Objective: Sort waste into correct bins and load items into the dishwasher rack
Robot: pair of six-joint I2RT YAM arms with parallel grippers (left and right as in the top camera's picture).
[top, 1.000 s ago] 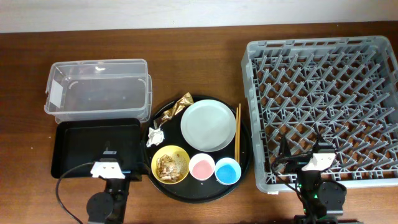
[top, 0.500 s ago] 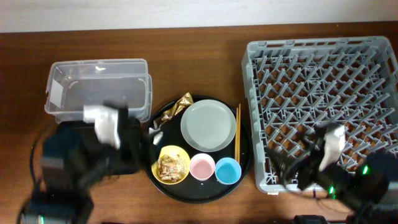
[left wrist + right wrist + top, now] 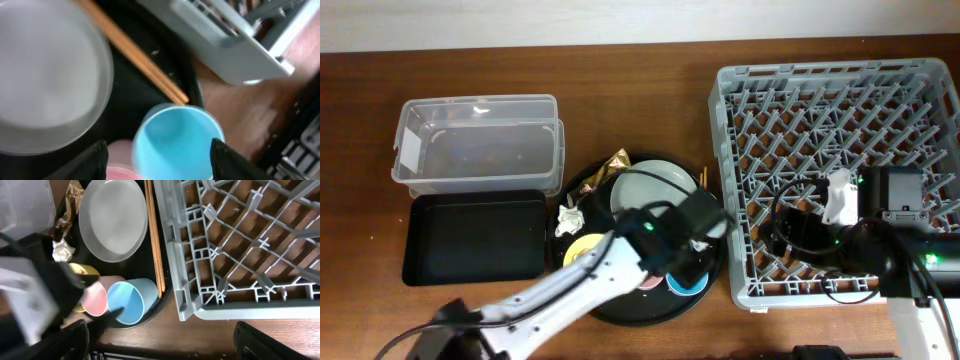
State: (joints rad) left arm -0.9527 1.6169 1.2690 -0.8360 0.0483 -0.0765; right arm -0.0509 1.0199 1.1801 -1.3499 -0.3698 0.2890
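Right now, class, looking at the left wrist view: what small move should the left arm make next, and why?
Probably lower the left tool and close on the blue cup: its open fingers flank the upright cup, and nothing grips it yet.

Spread hand (image 3: 160, 161) over blue cup (image 3: 172, 135)
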